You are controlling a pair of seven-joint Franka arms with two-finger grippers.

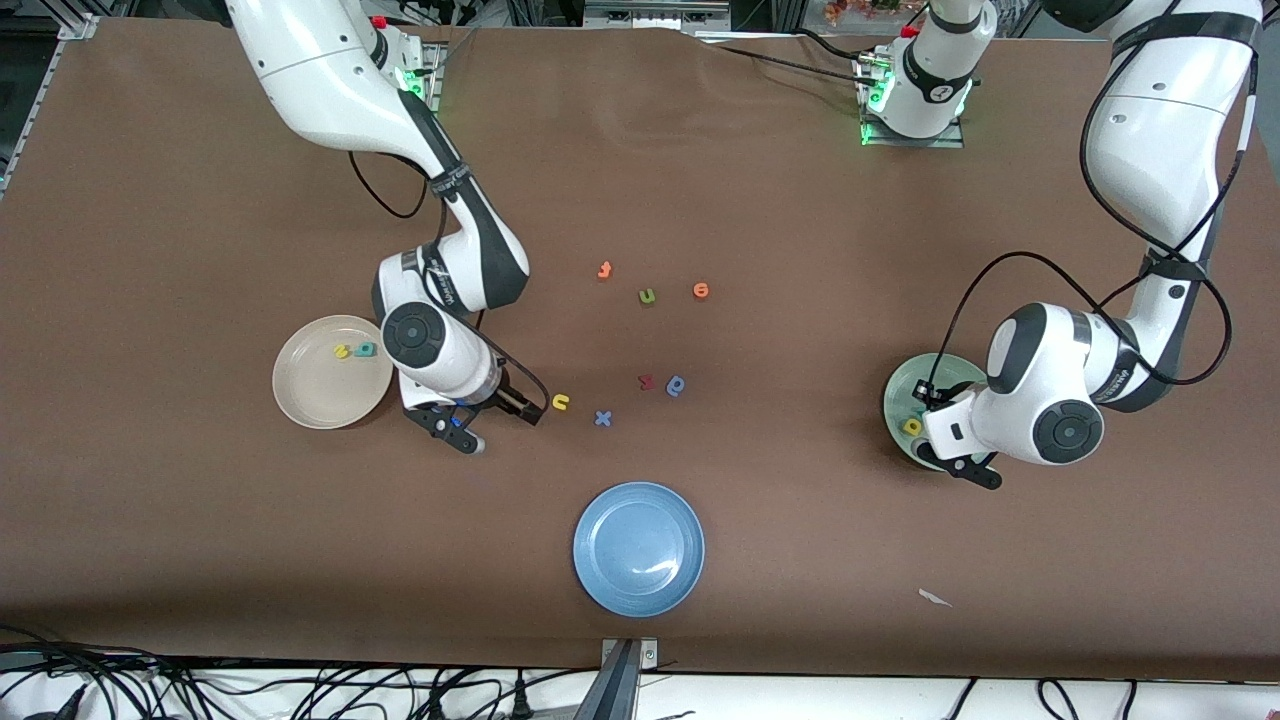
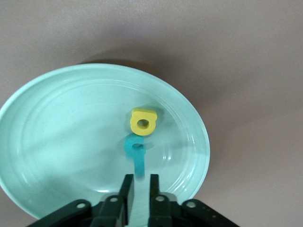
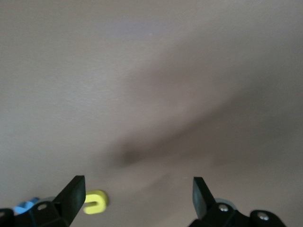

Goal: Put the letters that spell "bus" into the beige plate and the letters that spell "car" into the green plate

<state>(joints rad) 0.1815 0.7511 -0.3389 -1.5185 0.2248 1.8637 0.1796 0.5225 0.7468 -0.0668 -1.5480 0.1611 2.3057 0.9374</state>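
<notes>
Beige plate is carrying b and s; right claw, spread wide, is hovering beside u mid-frame; left claw is hanging over green plate with a and r, grip unclear

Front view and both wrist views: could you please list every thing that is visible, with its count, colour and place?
table: 1, brown, under everything
beige plate: 1, cream-beige, toward the right arm's end
letters in the beige plate: 2, yellow and teal, side by side
green plate: 1, mint green, toward the left arm's end
yellow "a": 1, in the green plate
teal "r": 1, in the green plate, beside the "a"
blue plate: 1, nearest the front camera
yellow "u": 1, on the table beside the right gripper
other loose letters: 6, mid-table: orange, green, orange, red, blue, blue
right gripper: open, over the table by the yellow "u"
left gripper: over the green plate
</notes>
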